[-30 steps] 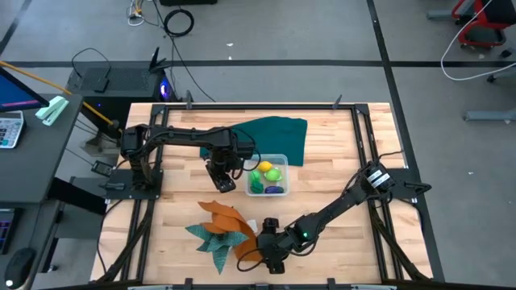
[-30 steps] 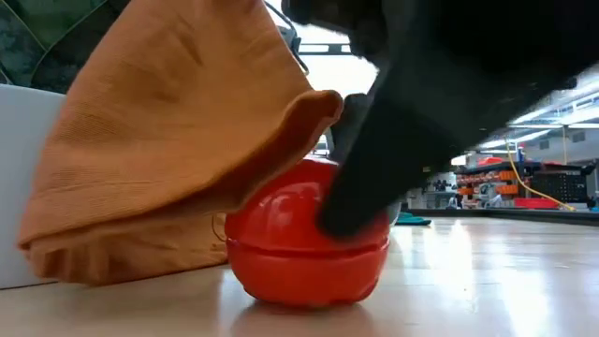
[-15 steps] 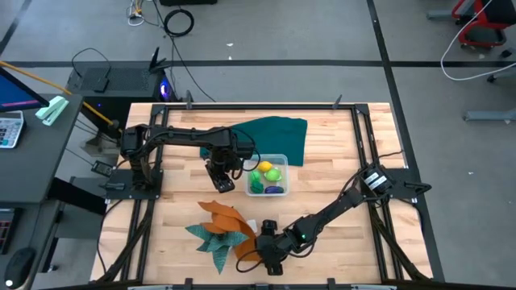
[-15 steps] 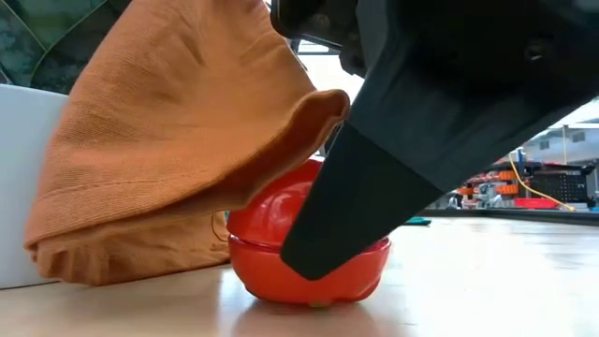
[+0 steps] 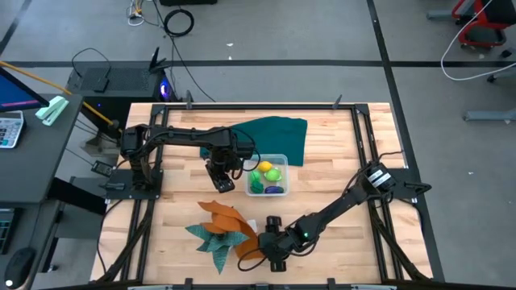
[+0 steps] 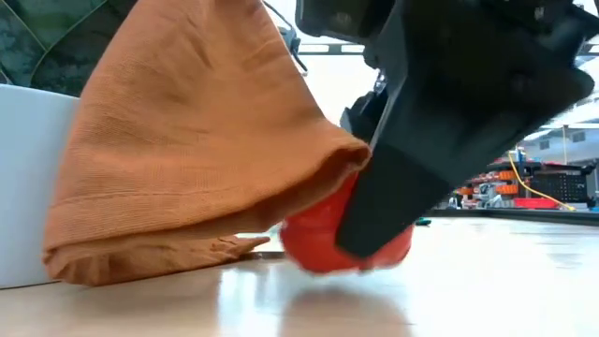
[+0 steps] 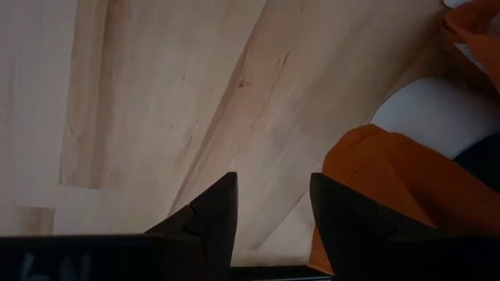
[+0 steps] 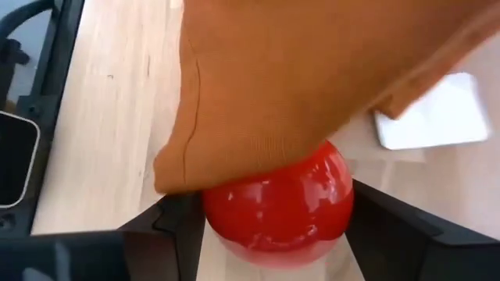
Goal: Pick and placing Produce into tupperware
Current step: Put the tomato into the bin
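While most produce point(image 5: 268, 178) is sitting in the tupperware point(image 5: 281, 159), I'm clamping my right tool point(image 8: 275, 222) on the red one point(image 8: 275, 197); left tool point(image 7: 272, 215) idling, fingers apart.

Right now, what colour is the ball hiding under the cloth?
Red toy fruit, seen best in the right wrist view, under the orange cloth.

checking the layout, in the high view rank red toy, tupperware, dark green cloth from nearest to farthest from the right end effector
From the right end effector:
1. red toy, between its fingers, near table edge
2. tupperware, mid-table
3. dark green cloth, far side
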